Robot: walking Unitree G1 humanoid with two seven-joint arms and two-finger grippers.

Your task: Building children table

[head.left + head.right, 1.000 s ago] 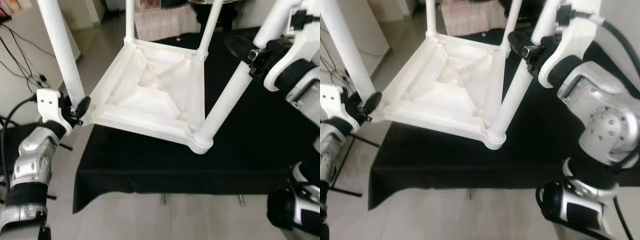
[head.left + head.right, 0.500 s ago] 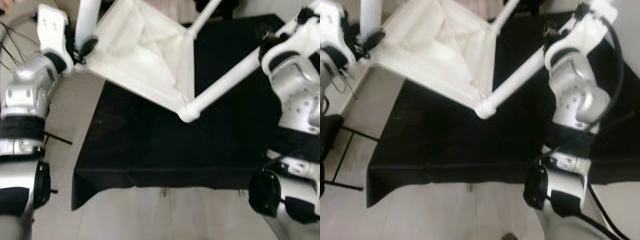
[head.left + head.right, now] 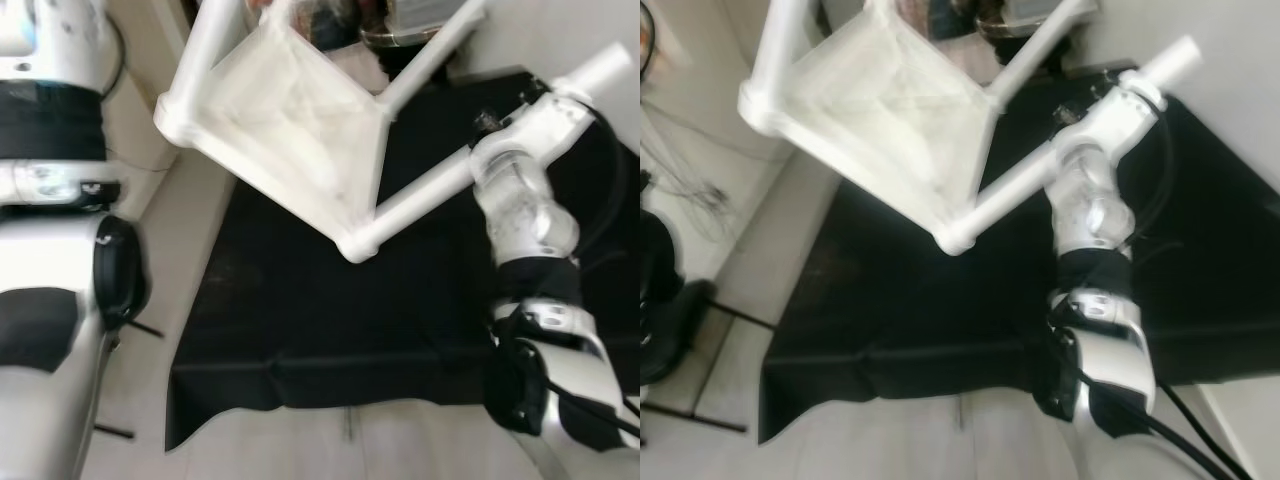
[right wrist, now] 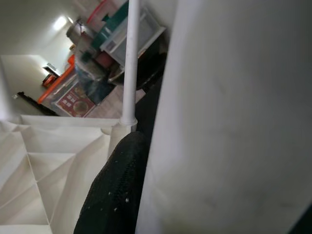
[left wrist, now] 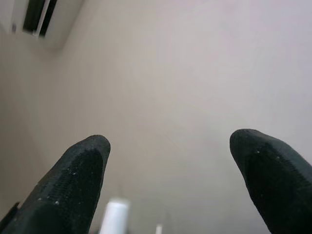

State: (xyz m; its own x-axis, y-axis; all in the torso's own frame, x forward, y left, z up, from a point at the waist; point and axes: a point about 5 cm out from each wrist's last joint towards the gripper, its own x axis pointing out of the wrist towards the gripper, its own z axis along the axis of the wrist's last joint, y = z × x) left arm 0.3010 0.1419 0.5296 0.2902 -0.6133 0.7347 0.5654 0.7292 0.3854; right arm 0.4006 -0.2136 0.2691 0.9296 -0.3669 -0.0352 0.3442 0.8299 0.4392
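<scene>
Tilting steeply above the black cloth (image 3: 330, 330), the white children table (image 3: 290, 130) hangs upside down in the air with its ribbed underside facing the camera and its legs pointing up and outward; no brand, label or readable writing shows on it, and the red printed box seen past it in the right wrist view is too blurred to read. The right gripper (image 4: 146, 195) is clenched around one white leg (image 3: 430, 185), its black finger (image 4: 114, 195) pressed flat against the tube, and that leg runs from the table's lowest corner (image 3: 357, 245) up to the silver right arm (image 3: 520, 200). The left gripper (image 5: 170, 161) points at a pale wall with its two black fingertips (image 5: 78, 170) spread wide and nothing between them, a white tube end just visible near one tip. Compared with a second ago, the table has swung from nearly level over the cloth's near-left corner to a sharp slant, lifted higher and toward the cloth's far-left edge; the left gripper, then pinching the table's corner by a leg, has let go
</scene>
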